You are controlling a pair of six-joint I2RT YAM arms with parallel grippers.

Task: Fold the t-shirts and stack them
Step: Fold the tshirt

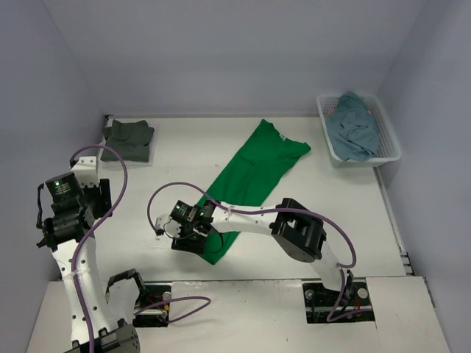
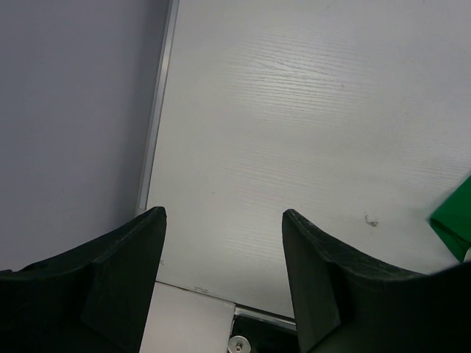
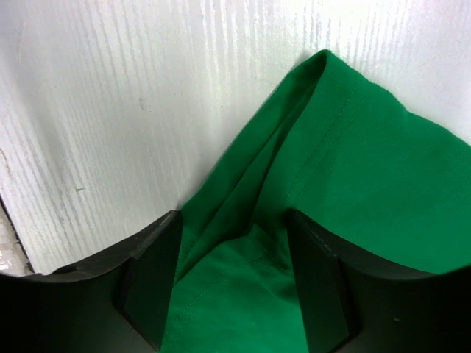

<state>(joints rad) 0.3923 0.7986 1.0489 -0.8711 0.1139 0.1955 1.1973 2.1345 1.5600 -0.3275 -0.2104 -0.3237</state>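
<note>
**Right gripper (image 3: 232, 217) spread astride the near end of the bright green t-shirt (image 1: 254, 173)**

The right gripper's jaws stand apart, not pinching. Its two dark fingers (image 3: 151, 276) sit on either side of a raised fold of green cloth at the shirt's stitched hem. The cloth runs up between them, and one corner of it reaches onto the bare white table (image 1: 184, 154) just beyond the fingertips.

From that end the bright green t-shirt stretches away as a long, narrow band. Its long axis lies on a diagonal, from the near-left end under the right gripper to the far-right. The wider shoulder end with a short sleeve points to the far right, towards the basket (image 1: 390, 147) but well apart from it. The shirt lies flat around the middle of the table.

The left gripper (image 2: 224, 217) is also spread wide and holds nothing. It hangs over bare table near the left edge, with only a sliver of green at the right border of its view.

The dark grey-green t-shirt (image 1: 129, 140) lies folded in the far-left corner. The teal-blue t-shirt (image 1: 353, 125) is heaped crumpled in the white mesh basket at the far right.
</note>
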